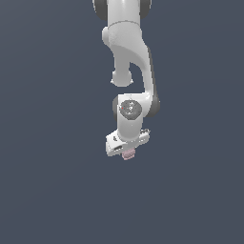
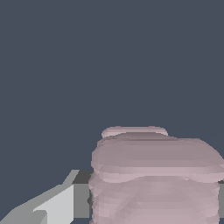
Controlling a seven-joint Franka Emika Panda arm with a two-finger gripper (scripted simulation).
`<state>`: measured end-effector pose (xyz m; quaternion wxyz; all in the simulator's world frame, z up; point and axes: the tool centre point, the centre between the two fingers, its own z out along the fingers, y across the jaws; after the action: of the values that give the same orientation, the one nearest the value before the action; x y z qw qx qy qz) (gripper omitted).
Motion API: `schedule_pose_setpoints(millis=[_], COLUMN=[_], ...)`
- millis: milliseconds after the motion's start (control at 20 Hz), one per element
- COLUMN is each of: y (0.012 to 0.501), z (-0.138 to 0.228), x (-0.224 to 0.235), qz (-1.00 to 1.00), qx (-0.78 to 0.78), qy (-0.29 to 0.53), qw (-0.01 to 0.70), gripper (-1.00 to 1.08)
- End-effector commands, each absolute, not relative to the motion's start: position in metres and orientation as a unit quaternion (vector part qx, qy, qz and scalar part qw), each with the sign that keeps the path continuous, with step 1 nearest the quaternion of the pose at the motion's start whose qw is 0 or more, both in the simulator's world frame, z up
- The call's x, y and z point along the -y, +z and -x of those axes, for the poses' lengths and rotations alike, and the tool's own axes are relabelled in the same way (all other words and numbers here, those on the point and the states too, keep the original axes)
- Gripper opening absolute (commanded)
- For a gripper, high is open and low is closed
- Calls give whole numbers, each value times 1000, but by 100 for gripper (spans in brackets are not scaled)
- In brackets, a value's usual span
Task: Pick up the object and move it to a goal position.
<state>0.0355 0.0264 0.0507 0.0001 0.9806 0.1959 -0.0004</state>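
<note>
The object (image 1: 127,154) is a small pale pink ribbed block. In the exterior view it pokes out just under the white gripper (image 1: 127,151) at the end of the arm, near the middle of the picture. In the wrist view the object (image 2: 155,175) fills the space between the fingers, with one grey finger (image 2: 57,203) showing beside it. The gripper is shut on the object. The fingertips themselves are hidden behind the hand and the block in the exterior view.
The white arm (image 1: 127,57) comes down from the top of the exterior view. A plain dark blue-grey surface (image 1: 52,181) lies all around. No goal marker shows.
</note>
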Motion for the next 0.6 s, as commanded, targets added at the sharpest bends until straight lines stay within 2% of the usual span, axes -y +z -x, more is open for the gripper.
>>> schedule_pose_setpoints(millis=[0, 550], y=[56, 93], z=[-28, 31], x=[-29, -44], qz=[-981, -981], qx=[-196, -196], qy=[0, 0], qw=[0, 0], gripper=[-100, -100])
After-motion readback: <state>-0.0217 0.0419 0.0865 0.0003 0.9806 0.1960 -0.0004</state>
